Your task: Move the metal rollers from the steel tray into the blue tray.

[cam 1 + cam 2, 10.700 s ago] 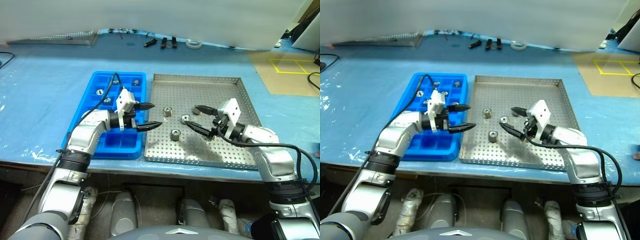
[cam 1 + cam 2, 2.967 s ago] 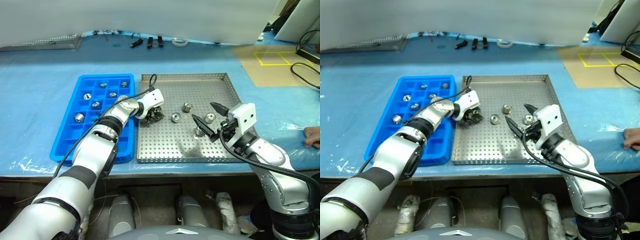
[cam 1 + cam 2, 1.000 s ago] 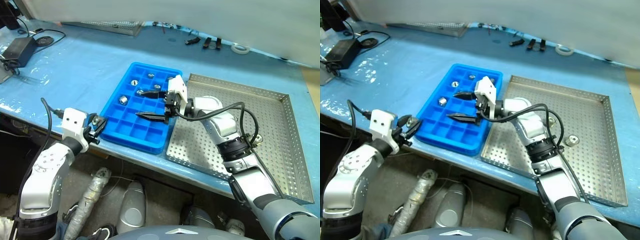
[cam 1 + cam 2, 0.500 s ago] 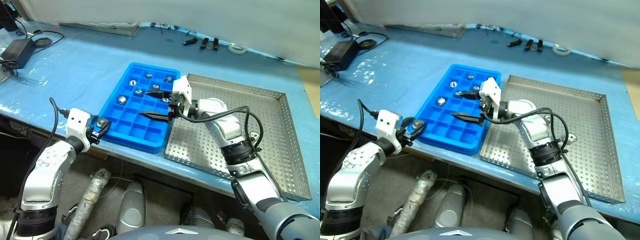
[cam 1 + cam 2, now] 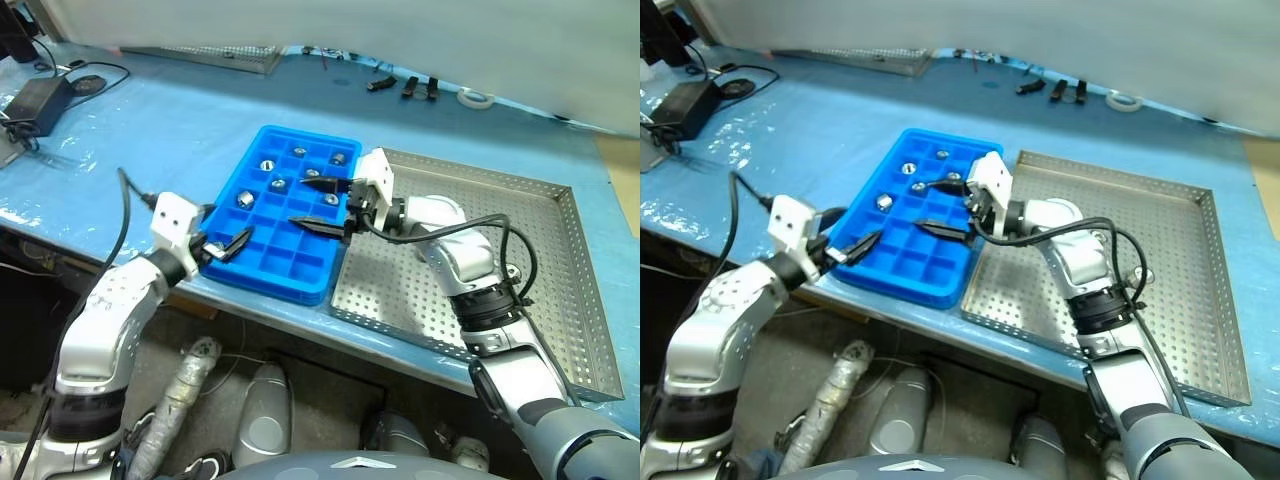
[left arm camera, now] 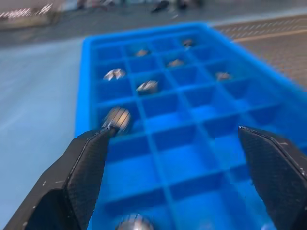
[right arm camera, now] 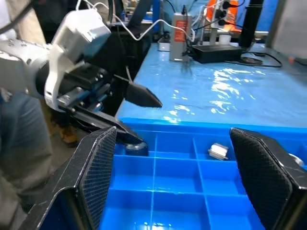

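The blue tray [image 5: 300, 265] lies left of the steel tray [image 5: 570, 290]. Several metal rollers sit in its far compartments, among them one [image 5: 268, 165] and another [image 5: 243, 199]. My left gripper [image 5: 225, 245] hovers open over the tray's near left corner. In the left wrist view a roller [image 6: 134, 223] lies low between its spread fingers [image 6: 86, 163]. My right gripper [image 5: 320, 205] hangs open over the tray's right side, nothing in it. The right wrist view shows the left gripper [image 7: 134, 115] with a roller [image 7: 135, 146] in the corner compartment under it. Two rollers rest in the steel tray.
The table is covered in blue sheeting [image 5: 150, 120]. A black power brick and cables [image 5: 40, 90] lie at the far left. Small tools and a tape roll [image 5: 478, 98] sit behind the trays. A grey mesh tray [image 5: 215, 52] lies at the back.
My left gripper has swung right, from beside the blue tray to over its near left corner, and has opened, letting go of the roller it held. The right gripper has hardly moved.
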